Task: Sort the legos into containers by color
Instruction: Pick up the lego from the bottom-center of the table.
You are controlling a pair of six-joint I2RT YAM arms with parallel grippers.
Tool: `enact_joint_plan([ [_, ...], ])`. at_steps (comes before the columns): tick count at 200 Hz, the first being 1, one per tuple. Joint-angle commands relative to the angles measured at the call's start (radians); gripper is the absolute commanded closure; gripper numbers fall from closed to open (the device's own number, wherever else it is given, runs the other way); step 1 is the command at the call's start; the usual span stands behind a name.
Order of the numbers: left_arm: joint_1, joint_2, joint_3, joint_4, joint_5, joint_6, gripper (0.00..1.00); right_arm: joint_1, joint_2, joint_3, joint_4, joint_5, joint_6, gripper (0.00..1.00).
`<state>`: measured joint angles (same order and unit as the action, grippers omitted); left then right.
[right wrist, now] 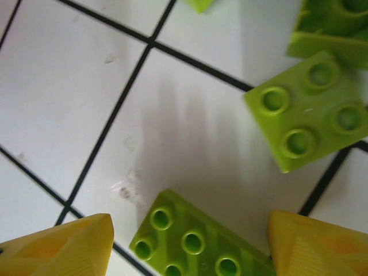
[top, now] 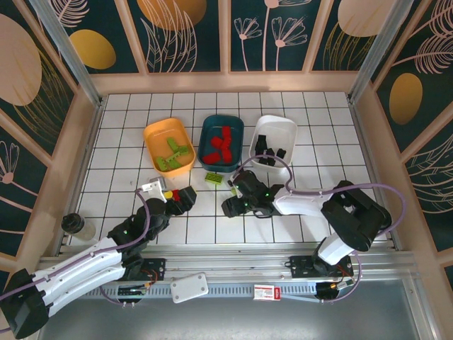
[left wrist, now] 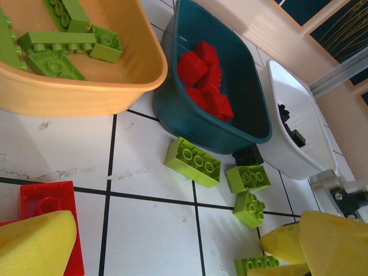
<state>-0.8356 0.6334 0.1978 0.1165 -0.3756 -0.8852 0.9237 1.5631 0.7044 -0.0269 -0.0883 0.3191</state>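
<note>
The orange-yellow tray (top: 151,134) holds lime green legos (left wrist: 57,43), the dark teal tray (top: 205,131) holds red legos (left wrist: 204,80), and the white tray (top: 287,127) holds black ones (top: 267,150). My right gripper (right wrist: 190,247) is open and low over the tiles, its yellow fingers (right wrist: 57,247) on either side of a lime green lego (right wrist: 195,238). Two more green legos (right wrist: 305,109) lie just beyond it. My left gripper (left wrist: 169,236) is open, and a red lego (left wrist: 49,210) lies on the tile beside its left finger. A long green lego (left wrist: 192,162) lies before the teal tray.
A black lego (left wrist: 248,154) sits on the tiles between the teal and white trays. A small cup with a dark lid (top: 76,225) stands at the table's left edge. Patterned walls close in the tiled table (top: 120,159) on three sides.
</note>
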Motion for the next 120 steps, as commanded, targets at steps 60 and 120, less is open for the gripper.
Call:
enact_joint_plan([
  [60,0.008,-0.009,-0.009,-0.006,-0.024,-0.003,0.02,0.163,0.032,0.051,-0.211,0.216,0.047,0.43],
  [120,0.008,-0.001,0.002,-0.01,-0.016,-0.006,0.02,0.244,0.195,0.175,-0.327,0.388,0.035,0.54],
])
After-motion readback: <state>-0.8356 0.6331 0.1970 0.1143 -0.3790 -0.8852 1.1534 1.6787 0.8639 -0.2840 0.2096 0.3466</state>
